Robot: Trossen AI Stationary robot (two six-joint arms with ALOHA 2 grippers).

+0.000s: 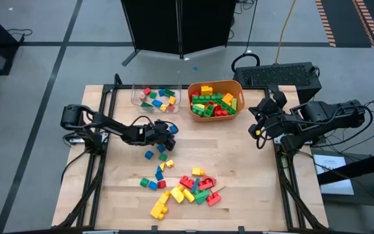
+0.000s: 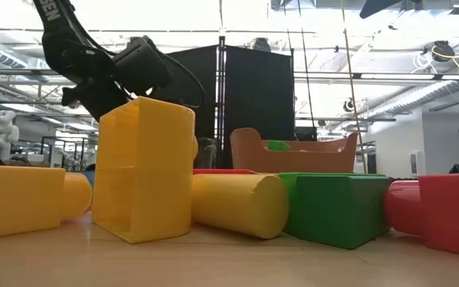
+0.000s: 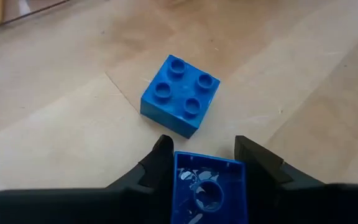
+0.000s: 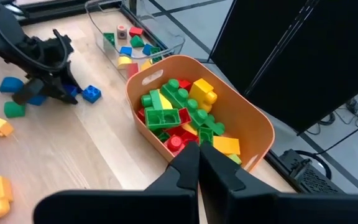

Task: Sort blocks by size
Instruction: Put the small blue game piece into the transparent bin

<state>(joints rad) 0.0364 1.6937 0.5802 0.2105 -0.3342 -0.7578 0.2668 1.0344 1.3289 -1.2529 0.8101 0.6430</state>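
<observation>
While the left claw (image 3: 204,171) sits low over the wooden surface (image 1: 252,182) with a small blue block (image 3: 207,193) pinched between its fingers, we see a second blue block (image 3: 180,94) lying studs-up just ahead of it, near but apart. That is the worry: if the claw drifts forward before lifting, it could shove that neighbour, and the grip looks to catch only the block's sides, so a tilt could let it slip. The clear tray (image 1: 137,97) of small pieces and the orange tub (image 1: 239,91) of bigger ones stand side by side at the far edge, so a sloppy release could put this block in the wrong one. The right claw (image 4: 199,163) waits beside the tub, fingers pressed together and holding nothing. The loose pile (image 1: 187,188) remains at the near edge. From above, the arm covers the held block, so we cannot see it there. At table height the pile's big yellow block (image 2: 143,169) fills the foreground and hides the left claw's tips entirely.
</observation>
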